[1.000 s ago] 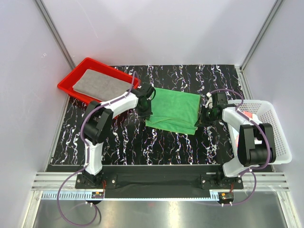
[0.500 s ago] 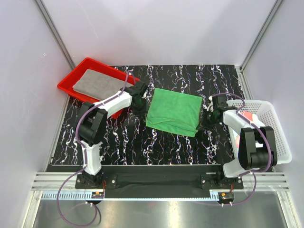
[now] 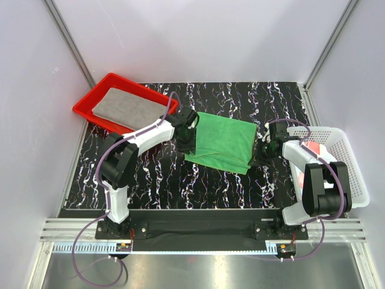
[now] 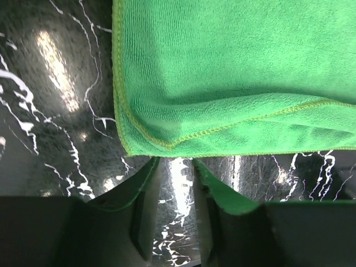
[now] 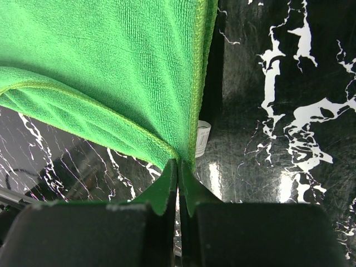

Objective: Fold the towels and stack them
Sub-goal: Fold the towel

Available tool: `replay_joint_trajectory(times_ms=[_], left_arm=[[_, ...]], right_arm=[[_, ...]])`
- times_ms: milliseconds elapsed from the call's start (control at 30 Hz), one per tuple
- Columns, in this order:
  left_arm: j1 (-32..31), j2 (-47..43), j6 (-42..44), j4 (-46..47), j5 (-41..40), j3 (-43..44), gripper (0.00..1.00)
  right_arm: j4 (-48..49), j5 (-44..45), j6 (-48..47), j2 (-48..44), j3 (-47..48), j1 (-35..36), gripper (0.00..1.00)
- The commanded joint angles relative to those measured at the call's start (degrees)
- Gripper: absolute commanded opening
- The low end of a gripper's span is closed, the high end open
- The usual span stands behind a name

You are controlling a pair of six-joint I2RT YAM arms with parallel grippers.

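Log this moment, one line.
left gripper: open beside green towel | right gripper: shut on its corner | grey towel: in red tray

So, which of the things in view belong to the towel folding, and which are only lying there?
Part of the job:
- green towel, folded, in the middle
- grey towel, lying in the tray
- salmon-pink cloth, partly showing in the basket, probably a towel

Also part of the job, as containers:
- red tray
- white mesh basket
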Motion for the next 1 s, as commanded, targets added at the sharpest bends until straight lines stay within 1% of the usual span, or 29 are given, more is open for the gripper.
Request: replay_joint_trajectory(times_ms=[0, 167, 200, 267, 467, 567, 700, 967], left_arm=[[-0.37, 0.17, -2.42, -0.3, -4.5, 2.38, 0.36], [-0.64, 2.46, -3.04, -1.01, -5.39, 3.17, 0.37], [-0.55, 2.72, -2.95, -1.27, -6.95, 3.26, 0.38], [-0.55, 3.69, -2.95, -1.36, -7.58, 3.52, 0.38], [-0.55, 4.57, -3.3, -0.83, -8.2, 3.95, 0.38], [-0.55, 5.62, -3.04, -2.41, -8.9, 5.36, 0.32], [-0.55, 4.66, -2.6, -2.77, -9.78, 4.75, 0.27], [-0.2, 4.75, -1.46, -3.65, -9.69, 5.01, 0.26]], right_arm=[[0.81, -0.49, 0.02, -2.11, 0.02, -0.14, 0.03], [0.98, -0.4, -0.16, -2.55, -0.16, -0.14, 0.03], [0.98, -0.4, -0.16, -2.55, -0.16, -0.14, 0.03], [0.98, -0.4, -0.24, -2.72, -0.16, -0.06, 0.03], [1.07, -0.14, -0.16, -2.99, -0.34, -0.14, 0.03], [0.98, -0.14, -0.33, -3.07, -0.25, -0.14, 0.04], [0.98, 0.04, -0.24, -2.99, -0.16, -0.15, 0.03], [0.89, 0.3, -0.24, -2.37, -0.07, -0.14, 0.04]])
